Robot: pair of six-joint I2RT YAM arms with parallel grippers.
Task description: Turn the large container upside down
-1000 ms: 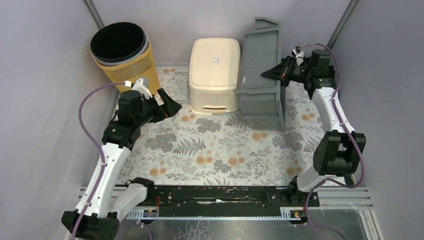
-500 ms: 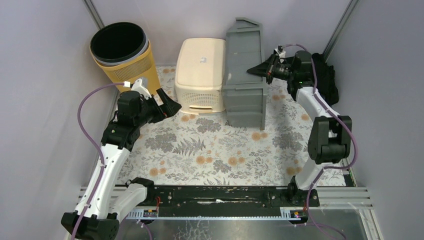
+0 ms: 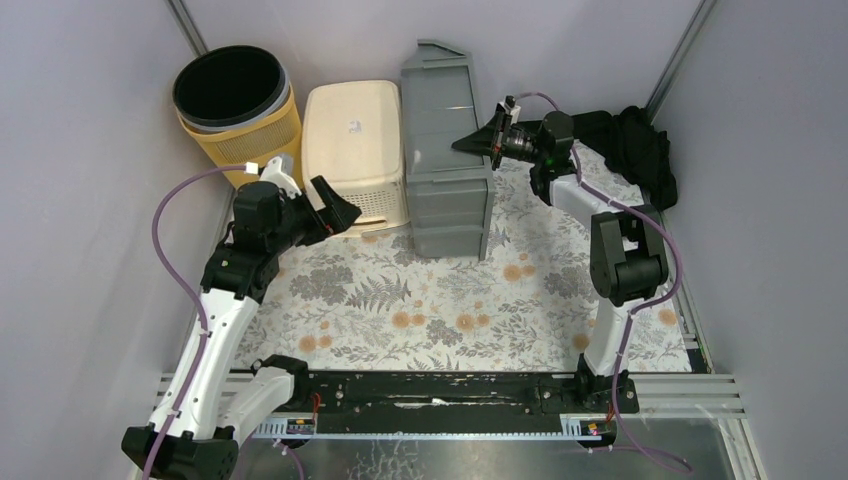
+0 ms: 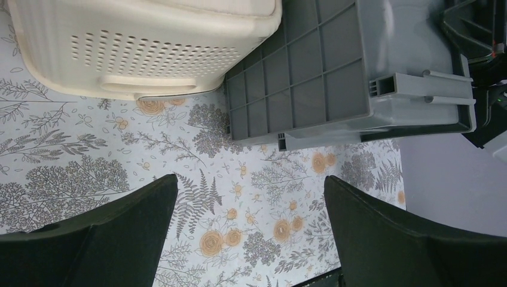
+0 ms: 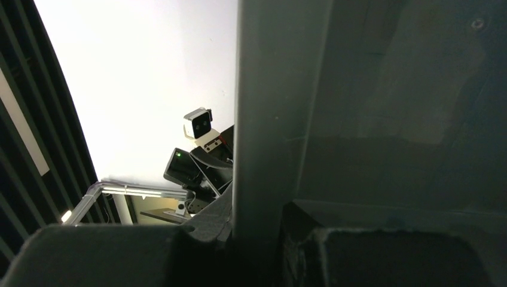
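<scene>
The gray container [image 3: 443, 150] stands on its side at the far edge of the table [image 3: 450, 300], touching the cream basket [image 3: 352, 135]. The right gripper [image 3: 480, 143] is clamped on its rim; the left gripper [image 3: 345, 208], wide apart, hovers near the basket.

You're working in a robot test cell: plain lilac panels [image 3: 90, 150] close it in on the left, far and right, metal posts [image 3: 186, 25] stand in the far corners, and a slotted aluminium rail [image 3: 700, 400] along the near edge carries both arm bases [image 3: 275, 385]. Only the floral cloth [image 3: 440, 300] and the containers look domestic.
</scene>
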